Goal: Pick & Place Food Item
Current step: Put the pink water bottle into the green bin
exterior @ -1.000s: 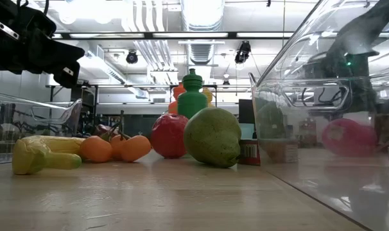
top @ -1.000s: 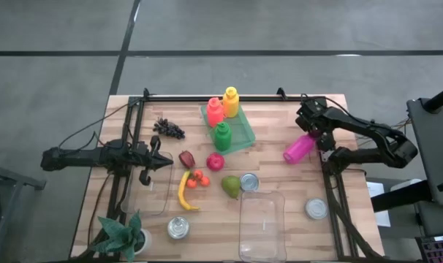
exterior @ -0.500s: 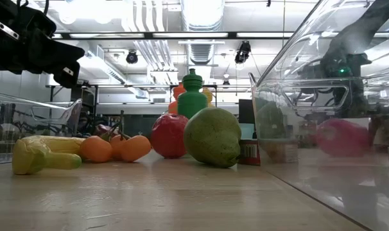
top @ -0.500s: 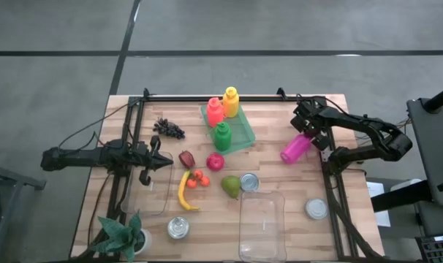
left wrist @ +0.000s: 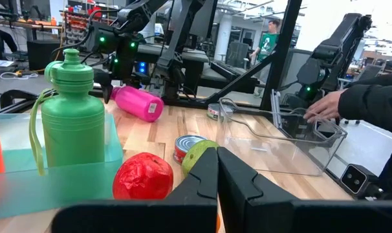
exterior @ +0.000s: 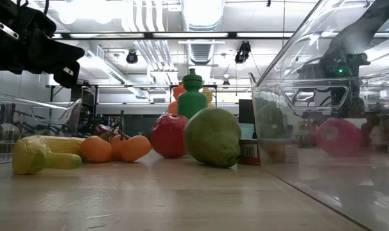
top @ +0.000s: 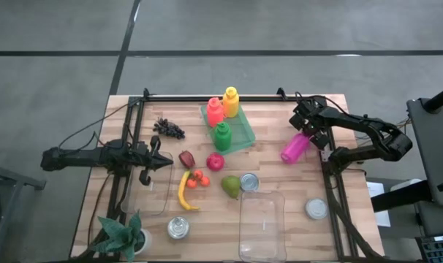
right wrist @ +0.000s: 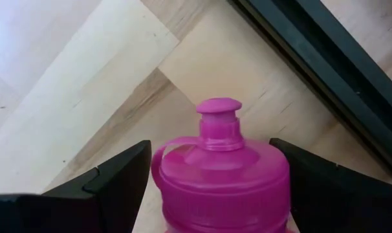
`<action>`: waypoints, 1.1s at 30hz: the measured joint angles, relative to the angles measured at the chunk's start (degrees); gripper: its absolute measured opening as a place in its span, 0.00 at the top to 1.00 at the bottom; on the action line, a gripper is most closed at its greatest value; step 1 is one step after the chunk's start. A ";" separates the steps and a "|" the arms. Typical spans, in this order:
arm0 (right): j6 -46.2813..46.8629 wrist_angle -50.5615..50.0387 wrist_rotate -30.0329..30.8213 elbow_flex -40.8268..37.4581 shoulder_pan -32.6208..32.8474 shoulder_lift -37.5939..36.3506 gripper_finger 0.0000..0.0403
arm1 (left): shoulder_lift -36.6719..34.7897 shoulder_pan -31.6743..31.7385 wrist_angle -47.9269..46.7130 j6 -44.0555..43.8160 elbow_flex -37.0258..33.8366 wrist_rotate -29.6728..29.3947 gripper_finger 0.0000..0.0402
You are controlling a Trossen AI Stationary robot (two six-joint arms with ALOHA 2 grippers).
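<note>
A magenta bottle (top: 293, 148) lies on its side at the table's right. My right gripper (top: 308, 136) points down over its cap end, open, with one finger on each side of the bottle's shoulder (right wrist: 183, 175). Near the table's middle lie the food items: red apple (top: 216, 161), green pear (top: 230, 186), tomatoes (top: 198, 178), yellow banana (top: 183, 191), dark grapes (top: 168, 128). My left gripper (top: 169, 162) waits at the left, shut and level, holding nothing. My right gripper's fingers (right wrist: 118, 175) stand close against both sides of the magenta bottle just below its cap (right wrist: 217, 126), coming from above and lying across it. I cannot tell whether they touch it. The bottle rests on the table.
A green tray (top: 240, 135) at the far middle holds green, red and yellow bottles. A clear tub (top: 262, 225) sits at the near edge and another (top: 150, 196) below my left gripper. There are cans (top: 249, 182), (top: 178, 227), (top: 316, 209) and a plant (top: 123, 235) at the near left.
My right gripper has shifted slightly toward the table's left and come down over the bottle's cap end, rolling a little at the wrist. Its fingers stay apart.
</note>
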 joint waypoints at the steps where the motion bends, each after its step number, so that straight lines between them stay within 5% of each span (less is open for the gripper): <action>1: 0.00 0.01 0.00 0.00 0.00 0.02 0.27 | 0.00 0.01 -0.01 0.00 0.00 0.02 1.00; 9: -0.02 -0.01 -0.02 -0.04 0.00 0.04 0.49 | 0.00 -0.01 0.01 0.00 -0.02 0.00 1.00; 23: -1.80 -0.27 0.44 -0.07 0.00 0.07 0.43 | 0.00 0.01 0.00 0.00 0.00 0.01 1.00; 33: -2.38 -0.35 0.48 -0.09 0.02 0.09 0.49 | 0.00 0.00 0.01 0.00 -0.01 0.01 1.00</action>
